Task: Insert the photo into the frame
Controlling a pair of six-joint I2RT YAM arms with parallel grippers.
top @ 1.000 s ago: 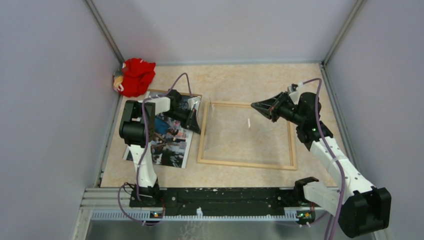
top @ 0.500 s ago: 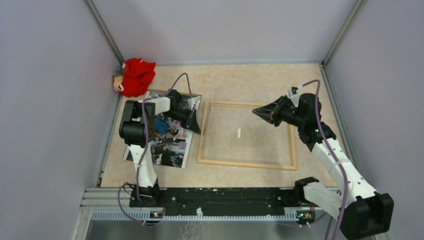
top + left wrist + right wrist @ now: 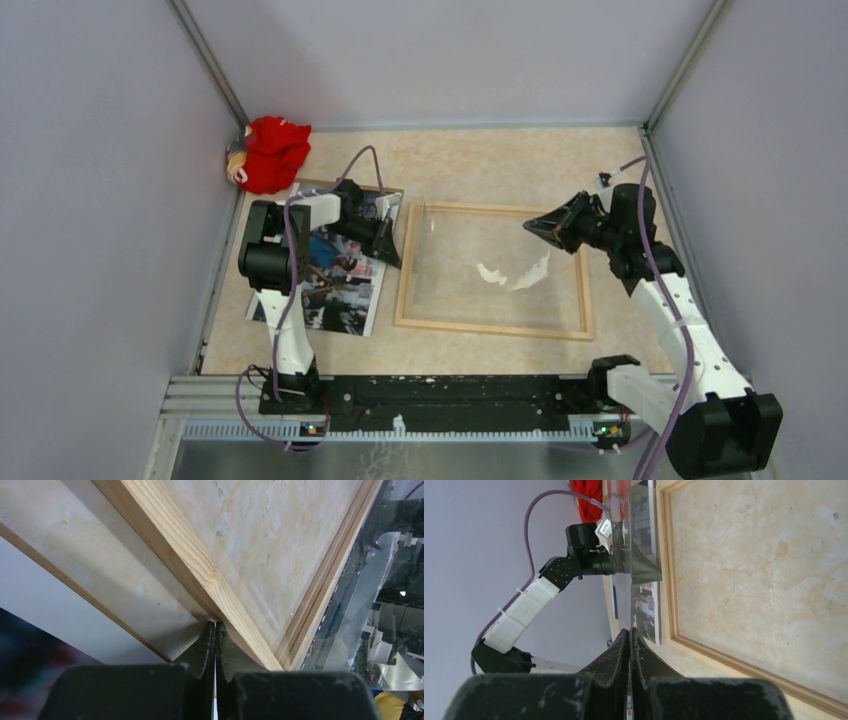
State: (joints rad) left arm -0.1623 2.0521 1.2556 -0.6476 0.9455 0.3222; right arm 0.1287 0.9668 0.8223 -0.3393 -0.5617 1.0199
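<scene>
The right pincer (image 3: 630,632) pinches the pane (image 3: 480,262) edge; left pincer (image 3: 215,630) pressed together at the frame (image 3: 490,327) rail; you should lower the pane's raised right end onto the frame.

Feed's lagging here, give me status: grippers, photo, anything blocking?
Left gripper shut beside the frame rail, right gripper shut on the pane. Photo flat left of the frame, not in. Left arm overhangs photo.

White links, black joints on the left arm (image 3: 292,345) and right arm (image 3: 672,310), purple cable (image 3: 360,158) along each. Left pincer (image 3: 215,625) and right pincer (image 3: 630,630): black wedges.
</scene>
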